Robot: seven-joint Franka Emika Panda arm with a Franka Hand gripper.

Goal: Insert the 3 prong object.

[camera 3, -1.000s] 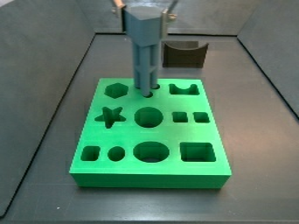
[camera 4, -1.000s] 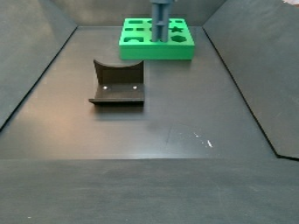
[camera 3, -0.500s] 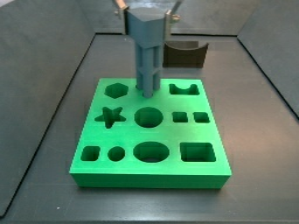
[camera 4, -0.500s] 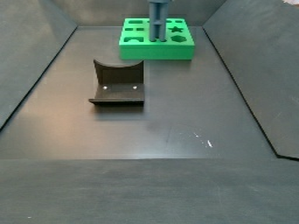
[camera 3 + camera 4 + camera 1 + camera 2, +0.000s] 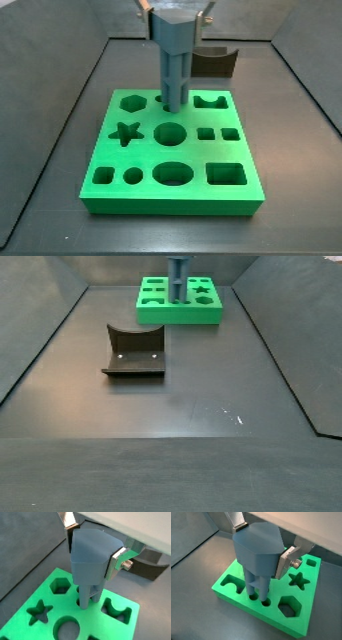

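counter (image 5: 174, 446): dark, walled; the bare middle holds only the fixture (image 5: 134, 352)
board (image 5: 174, 160): green, lying near one end of the counter with the fixture beyond it in a side view; cut-outs show as hexagon, star, circles and squares
3 prong object (image 5: 174, 60): upright blue-grey piece over the board's back row, between the hexagon hole (image 5: 132, 101) and the notched hole (image 5: 207, 100); in both wrist views its rods (image 5: 256, 587) are still above the board, out of line with their own small holes
gripper (image 5: 90, 542): directly above the board, fingers clenched on the wide top of the 3 prong object; one silver finger plate (image 5: 288, 559) presses its side
change: against half a second and a second ago the piece looks slightly lower in the side view, though the rod tips are not yet in the holes; the shift is small and hard to read
meaning: insertion seems not yet begun; likely the rods need moving over their holes, then lowering straight down, kept vertical so none binds
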